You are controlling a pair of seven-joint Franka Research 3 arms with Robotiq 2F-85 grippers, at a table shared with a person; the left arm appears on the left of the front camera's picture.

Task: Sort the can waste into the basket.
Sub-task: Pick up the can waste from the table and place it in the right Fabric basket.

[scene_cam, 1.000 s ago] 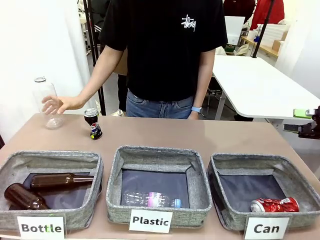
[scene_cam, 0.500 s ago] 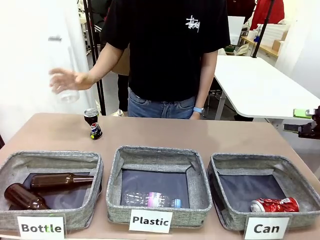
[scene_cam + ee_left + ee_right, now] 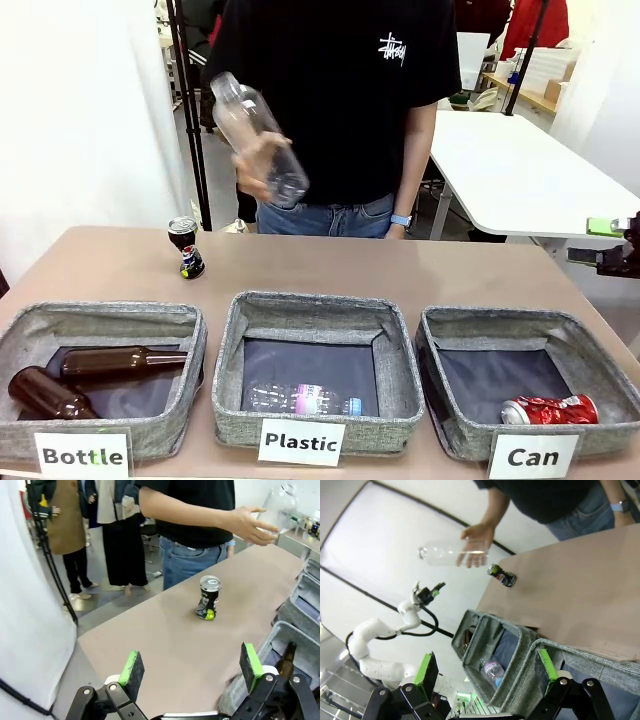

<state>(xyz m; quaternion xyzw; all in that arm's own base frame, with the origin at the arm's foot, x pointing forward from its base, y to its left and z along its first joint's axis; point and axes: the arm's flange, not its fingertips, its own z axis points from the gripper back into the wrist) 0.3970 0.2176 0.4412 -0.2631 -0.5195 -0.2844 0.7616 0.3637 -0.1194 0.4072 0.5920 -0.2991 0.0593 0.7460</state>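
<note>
A dark can point(image 3: 186, 248) with blue, red and white marks stands upright on the table's far left, beyond the baskets; it also shows as the dark can point(image 3: 208, 598) and the dark can point(image 3: 502, 576). The shiny red can point(image 3: 549, 409) lies on its side in the "Can" basket point(image 3: 500, 318) at the right. My left gripper point(image 3: 191, 664) is open over the table's left end, well short of the dark can. My right gripper point(image 3: 486, 667) is open, high above the baskets' right side, holding nothing.
The person's hand holds a clear plastic bottle point(image 3: 258, 140) in the air before their chest. The "Bottle" basket point(image 3: 100, 312) holds brown glass bottles point(image 3: 120, 362). The "Plastic" basket point(image 3: 310, 303) holds a clear bottle point(image 3: 305, 399). Bare tabletop surrounds the dark can.
The person's hand lifted the clear bottle off the table's far left and carried it up and right, in front of their chest. Cans and right gripper have not moved; the left gripper has.
</note>
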